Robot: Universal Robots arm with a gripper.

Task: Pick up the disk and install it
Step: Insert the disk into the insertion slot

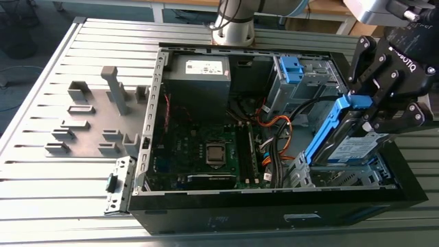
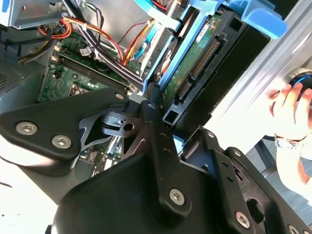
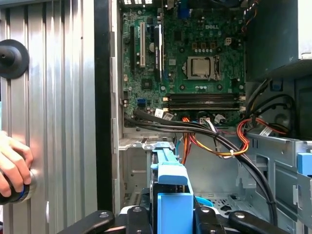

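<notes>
The disk (image 1: 346, 144) is a silver drive with a white-and-blue label in a bright blue frame. It hangs tilted, one end up, over the metal drive bay (image 1: 343, 176) at the front corner of the open computer case (image 1: 274, 213), on the exterior view's right. My gripper (image 1: 371, 113) is shut on its upper end. In the second wrist view the disk's green circuit side (image 2: 195, 63) runs away from the gripper (image 2: 173, 119). In the first wrist view the blue frame (image 3: 170, 187) stands between the black fingers (image 3: 139, 215) above the bay floor.
Black and orange cables (image 1: 274, 131) cross the case beside the bay. A grey box with a white sticker (image 1: 199, 77) and a blue clip (image 1: 291, 69) sit at the case's far side. A person's hand (image 3: 12, 168) rests on a knob outside the case wall. Grey fixture blocks (image 1: 89, 118) stand on the slotted table.
</notes>
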